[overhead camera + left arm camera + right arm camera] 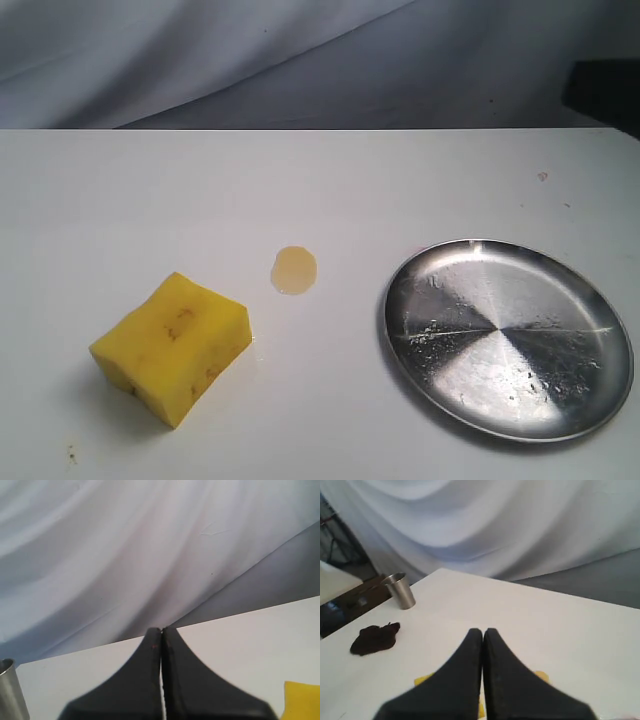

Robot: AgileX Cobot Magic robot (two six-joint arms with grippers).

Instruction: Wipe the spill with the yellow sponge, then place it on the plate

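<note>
- So, your sponge [172, 347] lies near the spill [294, 270], with the plate [508, 337] beyond: a short wipe path.
- Your left pincer [161, 631] and right pincer [483, 631] are clenched, empty.

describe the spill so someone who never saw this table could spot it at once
On the white table, look between the yellow sponge on the left and the silver plate on the right. The spill lies there, nearer the sponge: a small, round, pale amber puddle, far smaller than either.
</note>
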